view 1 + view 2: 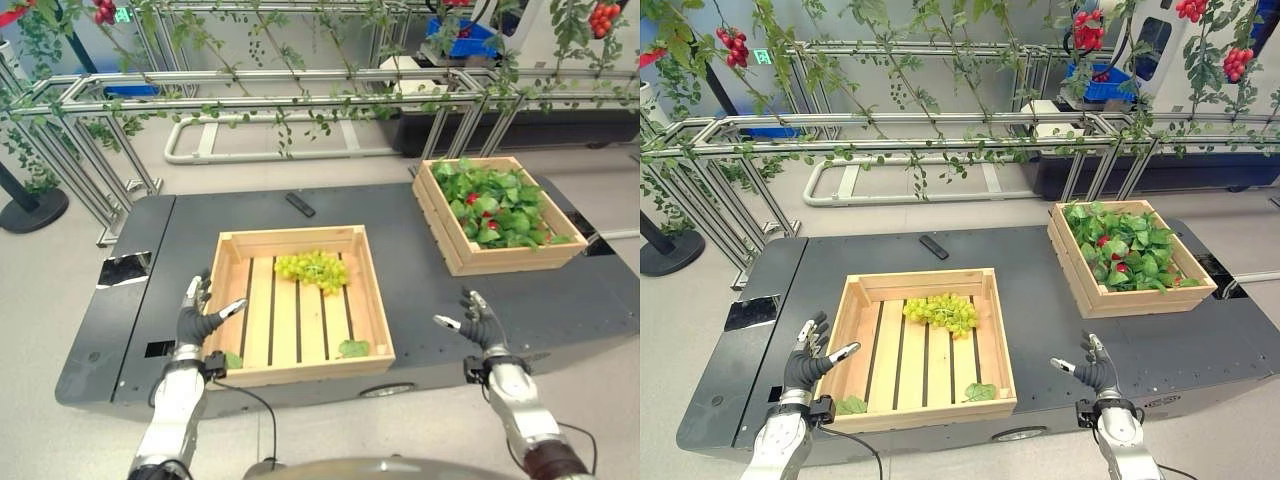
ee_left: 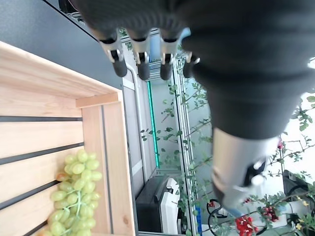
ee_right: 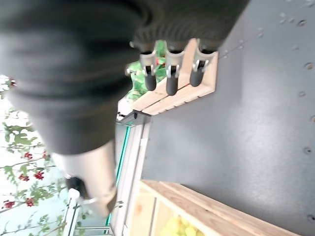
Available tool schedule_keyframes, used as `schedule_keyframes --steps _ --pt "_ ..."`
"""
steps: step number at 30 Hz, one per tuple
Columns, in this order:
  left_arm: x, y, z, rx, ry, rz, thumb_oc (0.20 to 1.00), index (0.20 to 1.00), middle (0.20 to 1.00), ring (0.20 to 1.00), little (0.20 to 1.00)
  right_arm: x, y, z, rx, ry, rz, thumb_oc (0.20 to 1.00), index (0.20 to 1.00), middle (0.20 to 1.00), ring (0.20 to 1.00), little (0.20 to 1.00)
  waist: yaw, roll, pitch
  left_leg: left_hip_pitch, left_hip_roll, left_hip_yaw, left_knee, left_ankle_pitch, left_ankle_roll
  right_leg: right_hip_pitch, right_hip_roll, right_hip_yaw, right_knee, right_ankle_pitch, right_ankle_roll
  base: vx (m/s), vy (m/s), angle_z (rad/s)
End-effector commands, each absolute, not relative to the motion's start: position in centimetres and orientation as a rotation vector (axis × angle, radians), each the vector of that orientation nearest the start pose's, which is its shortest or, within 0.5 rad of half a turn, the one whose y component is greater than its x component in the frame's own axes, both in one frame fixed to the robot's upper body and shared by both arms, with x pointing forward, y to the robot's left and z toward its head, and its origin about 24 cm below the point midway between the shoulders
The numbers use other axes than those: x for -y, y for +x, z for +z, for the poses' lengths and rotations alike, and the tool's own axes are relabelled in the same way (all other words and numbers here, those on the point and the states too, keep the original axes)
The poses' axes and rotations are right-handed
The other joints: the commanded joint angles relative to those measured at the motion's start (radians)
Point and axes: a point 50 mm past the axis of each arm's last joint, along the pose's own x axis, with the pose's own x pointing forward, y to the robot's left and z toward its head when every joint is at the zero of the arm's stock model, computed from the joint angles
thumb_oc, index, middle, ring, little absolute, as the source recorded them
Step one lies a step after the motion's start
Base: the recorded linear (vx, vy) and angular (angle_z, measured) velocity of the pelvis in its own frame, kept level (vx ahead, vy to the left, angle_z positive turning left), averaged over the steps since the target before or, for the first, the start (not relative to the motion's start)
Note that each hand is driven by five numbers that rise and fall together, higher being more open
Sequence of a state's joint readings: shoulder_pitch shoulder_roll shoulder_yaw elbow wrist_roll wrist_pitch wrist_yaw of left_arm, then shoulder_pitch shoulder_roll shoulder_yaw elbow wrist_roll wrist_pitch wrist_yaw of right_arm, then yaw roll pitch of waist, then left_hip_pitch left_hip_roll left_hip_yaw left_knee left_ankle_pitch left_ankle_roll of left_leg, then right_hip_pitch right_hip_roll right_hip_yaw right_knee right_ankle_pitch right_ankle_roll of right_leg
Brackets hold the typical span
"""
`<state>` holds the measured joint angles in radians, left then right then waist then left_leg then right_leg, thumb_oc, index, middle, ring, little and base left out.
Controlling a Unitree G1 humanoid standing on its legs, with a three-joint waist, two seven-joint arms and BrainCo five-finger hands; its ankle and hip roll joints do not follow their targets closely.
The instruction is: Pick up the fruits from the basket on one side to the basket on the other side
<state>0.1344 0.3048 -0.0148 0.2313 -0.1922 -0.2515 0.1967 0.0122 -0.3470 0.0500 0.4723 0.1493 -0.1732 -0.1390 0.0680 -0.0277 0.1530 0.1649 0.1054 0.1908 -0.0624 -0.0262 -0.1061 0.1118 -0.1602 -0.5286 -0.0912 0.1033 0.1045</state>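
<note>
1. The left hand hovers just off the near-left corner of the near crate, at about 8 o'clock on the dark platform; its fingers are spread and straight, its thumb points toward the crate wall, and it holds nothing.
2. The right hand hangs over bare platform at about 4 o'clock, well apart from both crates, fingers likewise extended and empty (its wrist view shows the dark fingertips in a loose row against the far crate).
3. A bunch of green grapes lies on the slats toward the far side of the near crate, untouched by either hand.
4. A green leaf lies in that crate's near-right corner; a second leaf sits by its near-left corner, though I cannot tell whether it is inside or on the rim.
5. The far crate stands at about 2 o'clock, heaped with green leaves; a few red fruits peek out, mostly buried, so their kind is hard to make out.
6. A small black bar-shaped object lies at 12 o'clock on the platform, too small to identify.
7. Beyond it run metal rails with trailing vines, with red fruit clusters cut off by the frame's edge.
</note>
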Motion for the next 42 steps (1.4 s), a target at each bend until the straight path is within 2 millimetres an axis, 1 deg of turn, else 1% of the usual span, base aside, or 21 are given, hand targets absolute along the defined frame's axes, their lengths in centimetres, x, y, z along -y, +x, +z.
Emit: schedule_keyframes --steps 1,4,8,23,31,32,35,36,37,39,40,41,42 --pt "-24.5 22.3 2.3 0.044 0.134 0.275 1.000 1.000 1.000 1.000 1.000 24.8 24.5 0.1 -0.115 -0.248 -0.187 1.000 1.000 1.000 1.000 1.000 0.003 -0.033 -0.027 -0.047 -0.025 0.047 0.003 0.039 0.013 0.028 -0.014 -0.014 0.033 -0.036 0.049 0.00 0.000 0.00" --pt "-24.4 22.2 2.3 0.045 0.113 0.268 1.000 1.000 1.000 1.000 1.000 24.7 24.5 0.1 -0.116 -0.255 -0.183 1.000 1.000 1.000 1.000 1.000 0.002 -0.033 -0.027 -0.046 -0.025 0.048 0.002 0.039 0.013 0.027 -0.014 -0.013 0.033 -0.035 0.048 0.00 0.000 0.00" --pt "-24.4 22.3 2.3 0.044 0.140 0.268 1.000 1.000 1.000 1.000 1.000 24.6 24.4 0.1 -0.110 -0.260 -0.181 1.000 1.000 1.000 1.000 1.000 0.000 -0.034 -0.025 -0.045 -0.024 0.049 0.002 0.038 0.013 0.026 -0.013 -0.011 0.034 -0.036 0.048 0.00 0.000 0.00" --pt "-24.4 22.1 2.2 0.038 0.150 0.254 1.000 1.000 1.000 1.000 1.000 24.9 24.5 1.1 -0.061 -0.253 -0.197 1.000 1.000 1.000 1.000 1.000 -0.007 -0.028 -0.022 -0.038 -0.026 0.056 -0.001 0.039 0.012 0.030 -0.014 -0.009 0.031 -0.035 0.049 0.00 0.001 -0.01" --pt "-24.6 22.1 2.6 0.056 0.157 0.257 1.000 1.000 1.000 1.000 1.000 24.9 24.8 2.3 -0.010 -0.247 -0.177 1.000 1.000 1.000 1.000 1.000 -0.006 -0.029 -0.018 -0.038 -0.026 0.057 0.000 0.038 0.013 0.029 -0.015 -0.010 0.034 -0.035 0.049 0.00 0.000 0.00" --pt "-24.8 22.1 2.8 0.065 0.155 0.260 1.000 1.000 1.000 1.000 1.000 25.0 25.1 3.1 0.018 -0.257 -0.172 1.000 1.000 1.000 1.000 1.000 -0.005 -0.032 -0.014 -0.040 -0.026 0.057 0.000 0.038 0.013 0.026 -0.016 -0.010 0.036 -0.034 0.050 0.00 0.000 0.00" --pt "-25.0 22.2 3.2 0.080 0.158 0.264 1.000 1.000 1.000 1.000 1.000 25.0 25.7 4.3 0.065 -0.266 -0.158 1.000 1.000 1.000 1.000 1.000 -0.001 -0.035 -0.002 -0.046 -0.027 0.055 0.000 0.039 0.013 0.020 -0.018 -0.011 0.039 -0.033 0.051 0.00 0.000 0.00" --pt "-25.0 22.2 3.2 0.080 0.158 0.264 1.000 1.000 1.000 1.000 1.000 25.0 25.7 4.3 0.065 -0.266 -0.158 1.000 1.000 1.000 1.000 1.000 -0.001 -0.035 -0.002 -0.046 -0.027 0.054 0.000 0.039 0.013 0.020 -0.018 -0.011 0.039 -0.033 0.051 0.00 0.000 0.00" --pt "-25.1 22.2 3.5 0.094 0.157 0.266 1.000 1.000 1.000 1.000 1.000 24.9 26.2 5.4 0.105 -0.286 -0.146 1.000 1.000 1.000 1.000 1.000 0.004 -0.037 0.006 -0.054 -0.028 0.053 0.003 0.039 0.014 0.010 -0.020 -0.009 0.042 -0.030 0.052 0.00 0.000 0.00" --pt "-25.4 22.3 4.0 0.112 0.162 0.270 1.000 1.000 1.000 1.000 1.000 24.8 26.7 6.3 0.137 -0.312 -0.122 1.000 1.000 1.000 1.000 1.000 0.010 -0.040 0.020 -0.068 -0.029 0.050 0.009 0.039 0.015 -0.003 -0.022 -0.005 0.046 -0.028 0.053 -0.02 -0.004 0.00" --pt "-25.4 22.4 4.0 0.112 0.162 0.271 1.000 1.000 1.000 1.000 1.000 24.8 26.7 6.4 0.138 -0.312 -0.122 1.000 1.000 1.000 1.000 1.000 0.010 -0.040 0.020 -0.068 -0.029 0.050 0.010 0.039 0.015 -0.004 -0.023 -0.004 0.047 -0.028 0.053 -0.03 -0.008 0.00" --pt "-25.6 22.5 4.4 0.127 0.173 0.268 1.000 1.000 1.000 1.000 1.000 24.7 27.1 7.3 0.169 -0.362 -0.098 1.000 1.000 1.000 1.000 1.000 0.015 -0.043 0.029 -0.077 -0.030 0.047 0.013 0.039 0.016 -0.011 -0.024 -0.005 0.049 -0.026 0.054 -0.03 -0.013 0.02" --pt "-25.8 22.4 4.9 0.145 0.192 0.265 1.000 1.000 1.000 1.000 1.000 24.9 27.5 8.8 0.216 -0.423 -0.076 1.000 1.000 1.000 1.000 1.000 0.022 -0.046 0.043 -0.091 -0.032 0.041 0.019 0.040 0.016 -0.024 -0.026 -0.003 0.053 -0.024 0.054 -0.03 -0.013 0.01"
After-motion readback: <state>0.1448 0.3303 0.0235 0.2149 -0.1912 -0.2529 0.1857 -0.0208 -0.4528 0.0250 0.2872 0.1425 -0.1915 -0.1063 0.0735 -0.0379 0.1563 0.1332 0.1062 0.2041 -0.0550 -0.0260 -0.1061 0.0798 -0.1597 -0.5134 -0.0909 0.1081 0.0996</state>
